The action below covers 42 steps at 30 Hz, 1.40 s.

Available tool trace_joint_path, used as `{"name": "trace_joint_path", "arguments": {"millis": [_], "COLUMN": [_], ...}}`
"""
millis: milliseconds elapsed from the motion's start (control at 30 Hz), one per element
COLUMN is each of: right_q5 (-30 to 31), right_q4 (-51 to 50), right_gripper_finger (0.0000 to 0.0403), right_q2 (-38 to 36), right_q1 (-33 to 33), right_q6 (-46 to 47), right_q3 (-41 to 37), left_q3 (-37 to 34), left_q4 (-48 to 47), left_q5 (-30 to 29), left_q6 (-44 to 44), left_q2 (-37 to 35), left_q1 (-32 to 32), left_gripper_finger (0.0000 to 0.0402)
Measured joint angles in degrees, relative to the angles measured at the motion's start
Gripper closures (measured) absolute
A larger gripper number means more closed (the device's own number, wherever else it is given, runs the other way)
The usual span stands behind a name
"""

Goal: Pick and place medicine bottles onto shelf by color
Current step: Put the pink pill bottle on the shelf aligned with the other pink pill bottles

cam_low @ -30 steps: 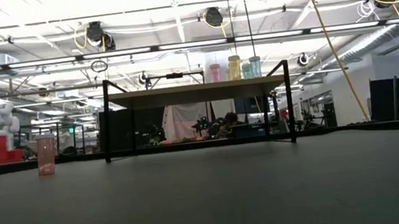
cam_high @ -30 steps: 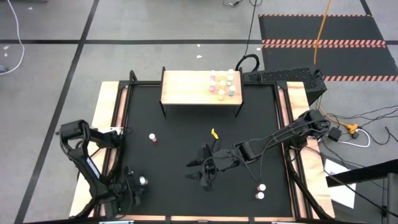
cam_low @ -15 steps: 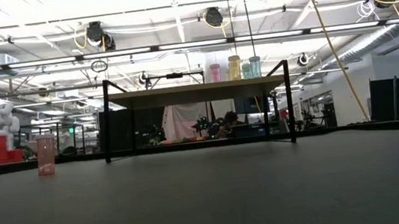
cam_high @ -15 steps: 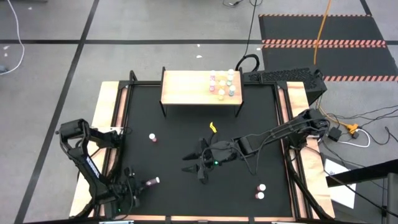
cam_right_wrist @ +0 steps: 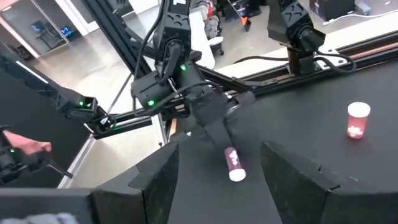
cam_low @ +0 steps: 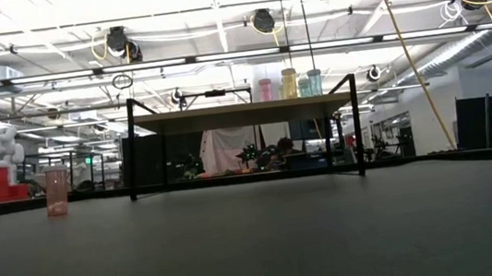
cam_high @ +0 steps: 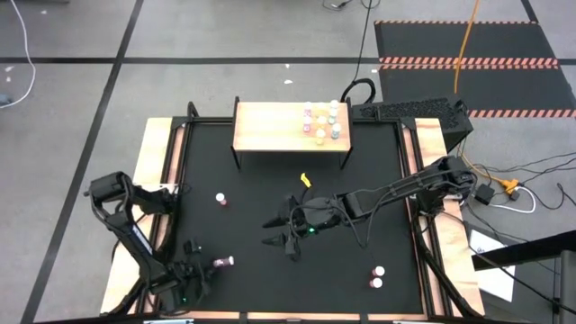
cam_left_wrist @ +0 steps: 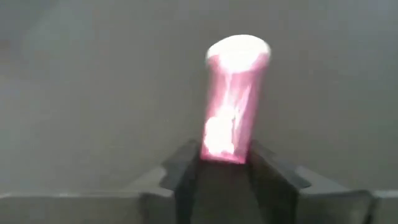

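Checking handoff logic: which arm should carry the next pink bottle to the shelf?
Right. The left gripper already clamps a pink bottle near the front-left corner; the right gripper hangs open and empty mid-mat, and nearer the shelf.

Big open lab/workshop: grey floor (cam_high: pixel 72 108) w/ taped lines, hazard-striped mats (cam_high: pixel 468 40) upper right, ceiling pipes (cam_low: pixel 218 57) and lamps across top.
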Motion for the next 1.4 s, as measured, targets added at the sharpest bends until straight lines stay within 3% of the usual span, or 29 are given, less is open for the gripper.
{"name": "trace_joint_path", "arguments": {"millis": [167, 300, 400, 700, 900, 1100, 1300, 1400], "right_q5": [-1.28, -1.83, -2.75, -2.75, -2.76, -0.83, 1.99, 2.0], "right_q4": [-0.58, -1.14, -1.18, -1.77, 2.52, 8.18, 11.04, 10.94], "right_gripper_finger": [0.0184, 0.0184, 0.0184, 0.0184, 0.0183, 0.0183, 0.0183, 0.0183], "right_q2": [0.0, 0.0, 0.0, 0.0, 0.0, 0.0, 1.09, 0.94], "right_q1": [0.0, 0.0, 0.0, 0.02, -0.22, -1.03, -2.22, -2.88], "right_q6": [-0.36, -1.52, -1.54, -1.71, -1.92, -4.41, -6.26, -6.13], "right_q3": [0.0, 0.0, 0.0, 0.0, 0.0, 0.0, -0.02, 0.02], "left_q3": [0.16, 0.16, 0.1, 0.1, 0.08, 0.05, 0.06, 0.06], "left_q4": [-1.01, -0.16, 1.1, 2.33, 2.16, 1.95, 3.19, 5.66], "left_q5": [5.29, 5.31, 5.16, 5.85, 5.38, -4.99, -16.04, -20.75], "left_q6": [1.84, 4.7, 7.82, 9.16, 8.0, 7.84, 8.13, 12.5], "left_q2": [-0.35, -0.38, -0.34, -0.26, -1.47, -6.06, -11.8, -15.27], "left_q1": [3.5, 4.85, 5.43, 5.69, 6.43, 9.98, 14.84, 16.64], "left_gripper_finger": [0.0188, 0.0172, 0.019, 0.0295, 0.0289, 0.0273, 0.0306, 0.0329]}}
